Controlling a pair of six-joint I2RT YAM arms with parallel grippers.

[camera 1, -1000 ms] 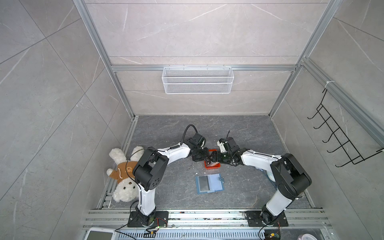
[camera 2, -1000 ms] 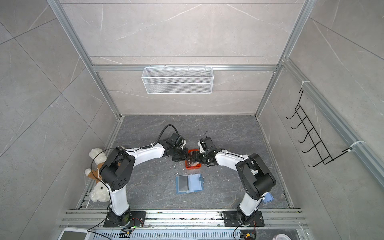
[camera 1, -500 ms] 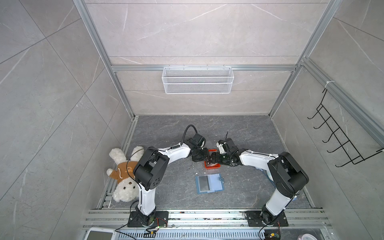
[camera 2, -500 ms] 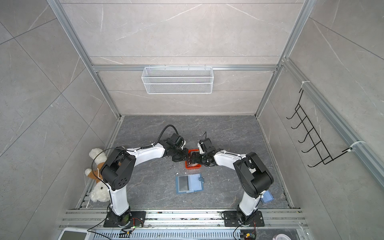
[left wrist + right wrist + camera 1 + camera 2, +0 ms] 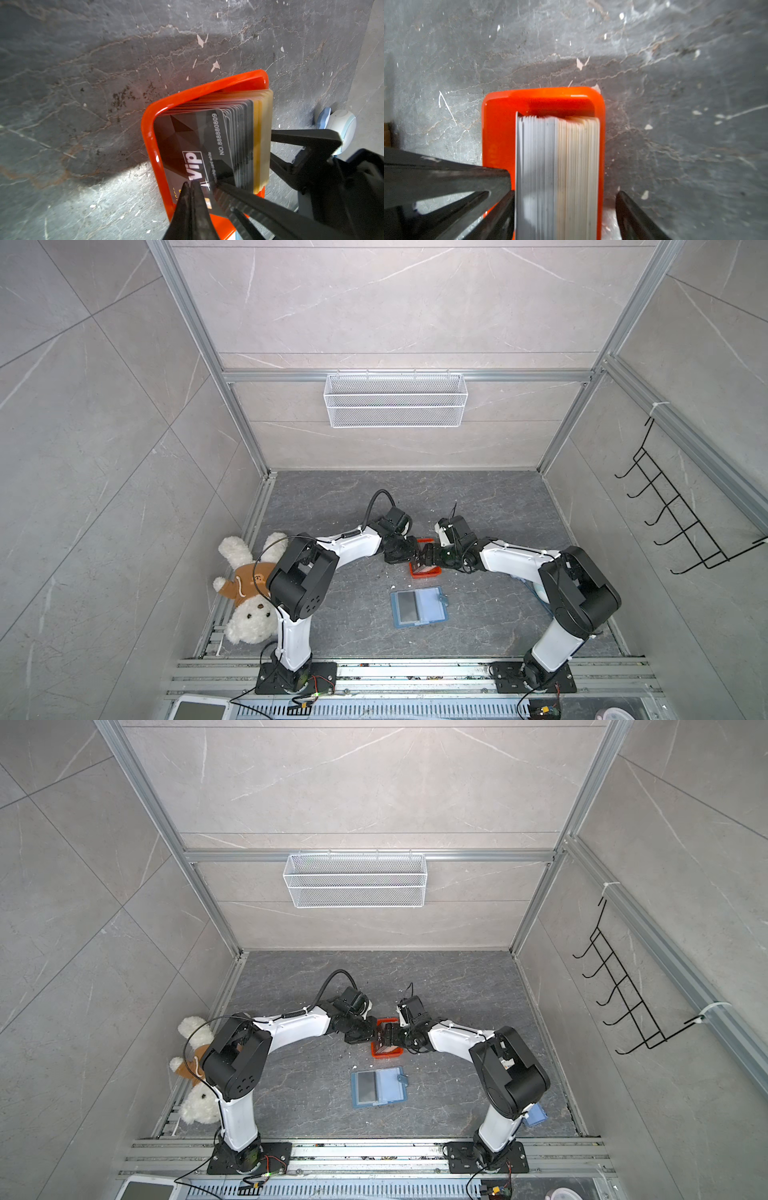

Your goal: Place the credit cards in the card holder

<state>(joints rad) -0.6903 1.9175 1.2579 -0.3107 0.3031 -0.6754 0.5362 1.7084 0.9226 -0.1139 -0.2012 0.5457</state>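
Observation:
The credit cards (image 5: pixel 209 145) stand on edge as a thick stack in a small orange tray (image 5: pixel 149 128), a black "VIP" card facing out. My left gripper (image 5: pixel 192 184) is shut, its joined tips resting against that front card's face with nothing between them. My right gripper (image 5: pixel 564 197) is open and straddles the stack (image 5: pixel 558 166): one finger (image 5: pixel 506 199) lies against the front card, the other stands clear outside the tray wall. In both top views the grippers (image 5: pixel 415 553) (image 5: pixel 429 560) meet over the tray (image 5: pixel 386 1052). The blue card holder (image 5: pixel 419 606) (image 5: pixel 377 1088) lies open nearer the front.
A teddy bear (image 5: pixel 249 593) lies by the left wall. A white wire basket (image 5: pixel 395 400) hangs on the back wall and a black hook rack (image 5: pixel 681 522) on the right wall. A small blue object (image 5: pixel 534 1115) sits behind the right arm's base.
The right arm's elbow has barely moved. Both grippers stay at the orange tray, and their jaws have not visibly changed.

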